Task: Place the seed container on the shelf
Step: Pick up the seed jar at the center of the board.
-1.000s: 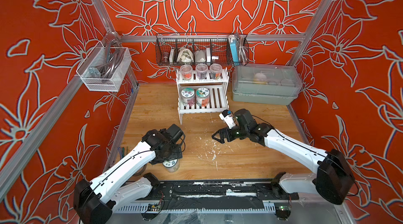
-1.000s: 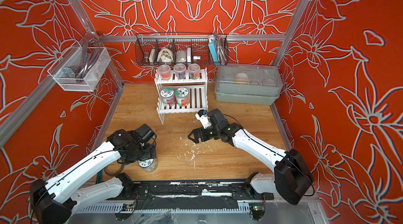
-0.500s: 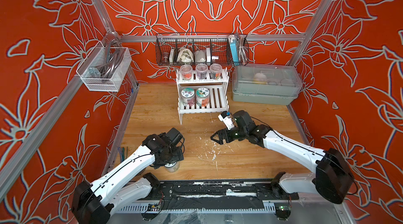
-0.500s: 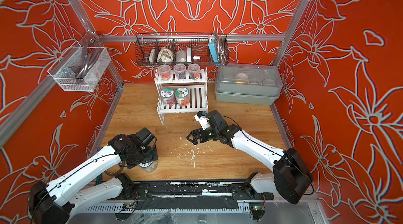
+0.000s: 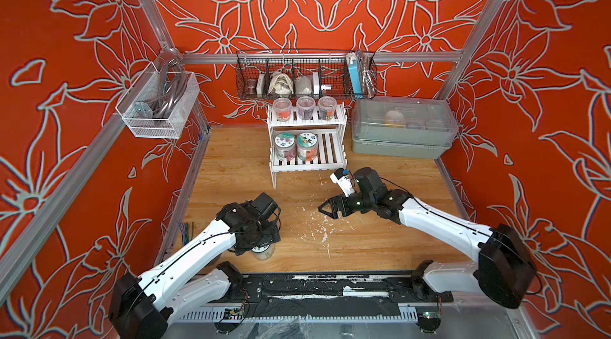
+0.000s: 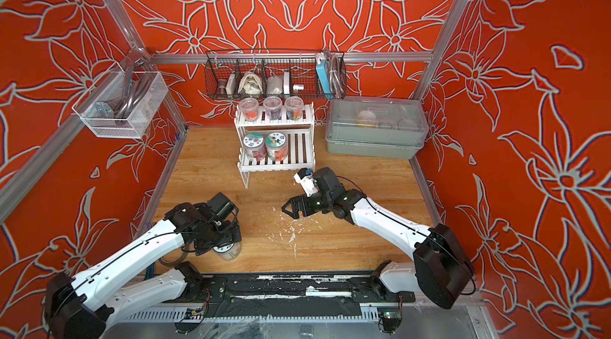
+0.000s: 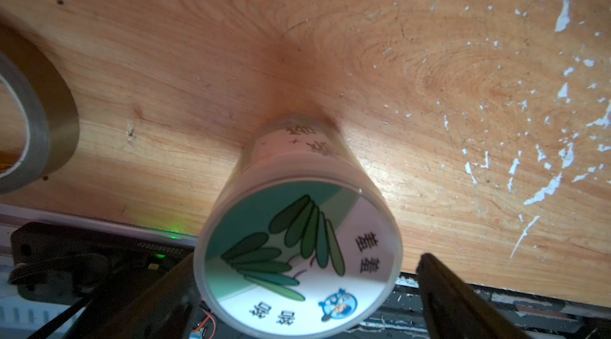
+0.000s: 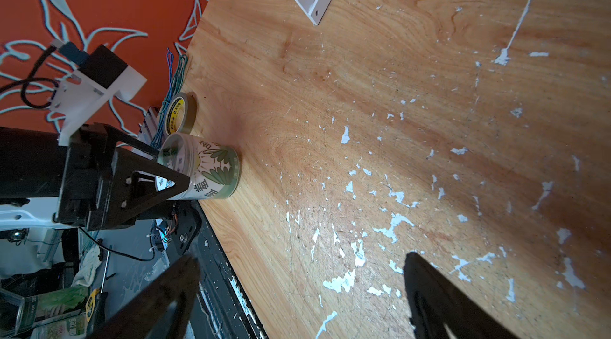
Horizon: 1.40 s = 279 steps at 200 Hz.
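See only a sliver of seed container (image 5: pixel 264 254) under left end effector (image 5: pixel 261 242) in a top view, half the tape roll (image 7: pixel 53 112).

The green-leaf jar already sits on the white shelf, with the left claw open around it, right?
No. The jar stands on the wooden table, not on the white shelf, as the left wrist view shows. The left claw is open around it.

My bench (image 7: pixel 198 56) is pale wood, its grain plain, scratched and flecked with white chips. The seed container (image 7: pixel 297 254) is smooth, cloudy plastic with a glossy printed label on its lid. The tape roll (image 7: pixel 39 116) shines, slick and brownish. The shelf (image 5: pixel 325 150) looks matt white. My left tool (image 7: pixel 307 259) is matt black.
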### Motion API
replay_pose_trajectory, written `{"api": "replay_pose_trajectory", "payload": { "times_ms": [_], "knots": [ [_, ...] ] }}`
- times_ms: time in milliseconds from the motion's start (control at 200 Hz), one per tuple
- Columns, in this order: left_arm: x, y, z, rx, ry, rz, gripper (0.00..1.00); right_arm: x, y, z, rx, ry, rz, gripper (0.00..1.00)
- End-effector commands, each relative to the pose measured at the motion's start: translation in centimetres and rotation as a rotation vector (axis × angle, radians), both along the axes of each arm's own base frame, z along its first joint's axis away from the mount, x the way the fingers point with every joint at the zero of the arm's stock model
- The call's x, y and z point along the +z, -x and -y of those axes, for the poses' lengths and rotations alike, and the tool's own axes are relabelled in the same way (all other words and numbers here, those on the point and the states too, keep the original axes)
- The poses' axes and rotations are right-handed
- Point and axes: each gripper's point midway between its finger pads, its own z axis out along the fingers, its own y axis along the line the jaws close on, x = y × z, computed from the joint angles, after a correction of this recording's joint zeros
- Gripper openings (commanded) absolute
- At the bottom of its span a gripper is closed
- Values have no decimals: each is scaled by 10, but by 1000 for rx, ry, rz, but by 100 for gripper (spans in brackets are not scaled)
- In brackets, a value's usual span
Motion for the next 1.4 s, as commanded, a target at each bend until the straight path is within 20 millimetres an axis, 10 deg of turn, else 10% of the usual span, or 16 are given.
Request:
{"api": "replay_pose_trajectory", "payload": {
  "times_ms": [0, 1016, 1391],
  "knots": [
    [-8, 1, 2, -23, -14, -37, 99, 3, 6, -2, 22, -16, 5, 99],
    [-16, -4, 9, -55, -12, -49, 82, 2, 11, 1, 41, -28, 30, 99],
    [33, -10, 15, -152, 21, 16, 80, 47, 23, -4, 182, -147, 305, 99]
  ]
}}
